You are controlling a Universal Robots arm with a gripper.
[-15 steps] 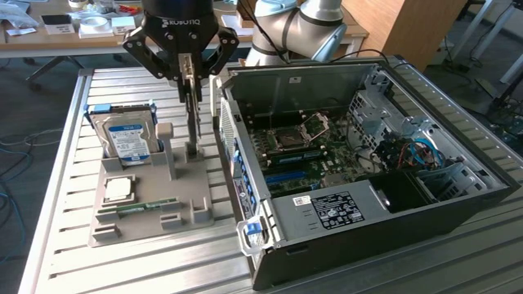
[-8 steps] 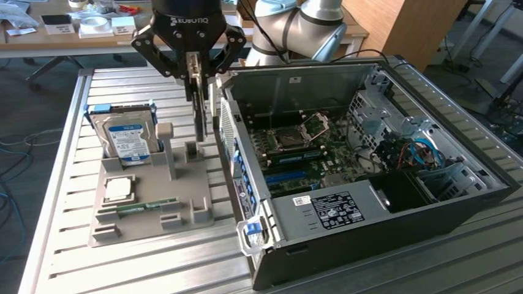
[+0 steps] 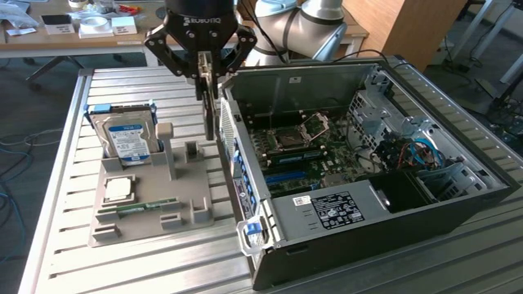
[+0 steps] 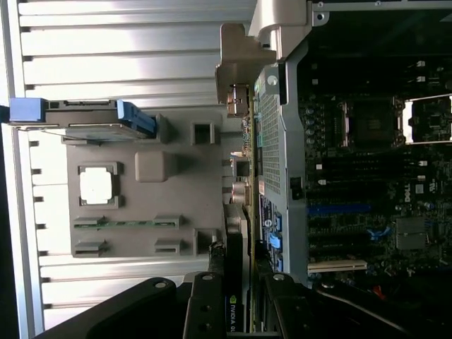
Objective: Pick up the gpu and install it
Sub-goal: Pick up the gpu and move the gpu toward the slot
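Exterior view: 1 end effector (image 3: 206, 73) grips 1 gpu (image 3: 210, 119).

Black on the computer case (image 3: 392, 245); dark green with blue slots on the motherboard (image 3: 315, 156) inside it. Beside the case: grey on the parts holder (image 3: 188, 202), silver with a blue-and-white label on the hard drive (image 3: 127, 141), black edged yellow-green on the gpu (image 4: 234, 304). Beneath the case: ribbed silver on the table (image 3: 73, 184).

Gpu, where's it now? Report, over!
Tool shut on gpu, hanging edge-on. Outside the case, beside its back wall, over gray tray edge. Not seated.
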